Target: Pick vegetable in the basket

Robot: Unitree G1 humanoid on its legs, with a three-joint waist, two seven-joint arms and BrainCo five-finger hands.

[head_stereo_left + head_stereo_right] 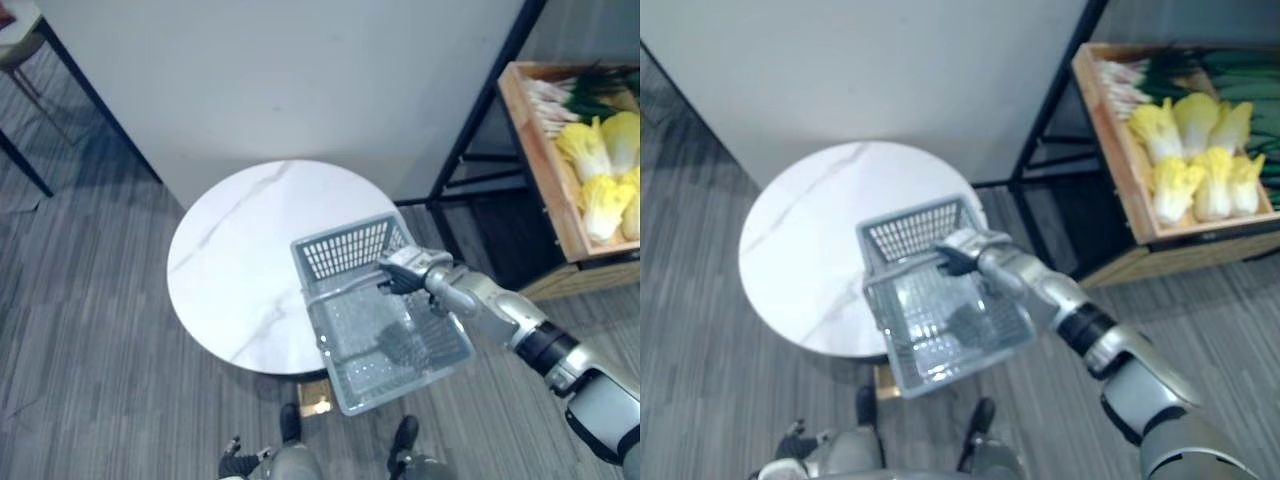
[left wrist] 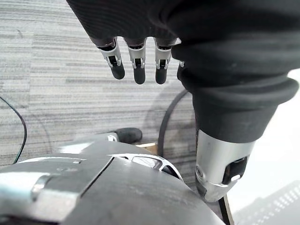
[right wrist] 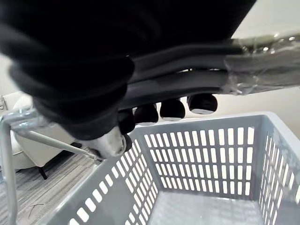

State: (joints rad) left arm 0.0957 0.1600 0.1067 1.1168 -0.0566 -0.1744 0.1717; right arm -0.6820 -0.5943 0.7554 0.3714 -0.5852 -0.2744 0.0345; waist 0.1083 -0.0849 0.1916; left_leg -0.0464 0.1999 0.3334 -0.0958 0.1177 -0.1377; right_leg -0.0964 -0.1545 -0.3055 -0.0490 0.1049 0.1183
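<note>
Right hand (image 1: 408, 272) curled round handle (image 1: 340, 290) of empty basket (image 1: 345, 250); cabbages (image 1: 1175, 180) lie well to its right; left hand (image 2: 136, 63) slack, farther.

Mock grocery shop: light wooden crate (image 1: 1210, 230) of yellow-white leafy cabbages (image 1: 1195, 160) and green scallions (image 1: 1200, 70) on black metal rack (image 1: 1055, 100); grey perforated plastic shopping basket (image 1: 910, 235); grey striped carpet floor (image 1: 700, 380).

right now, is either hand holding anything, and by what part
The right hand grips the grey basket by its handle; the left hand hangs open, holding nothing.
</note>
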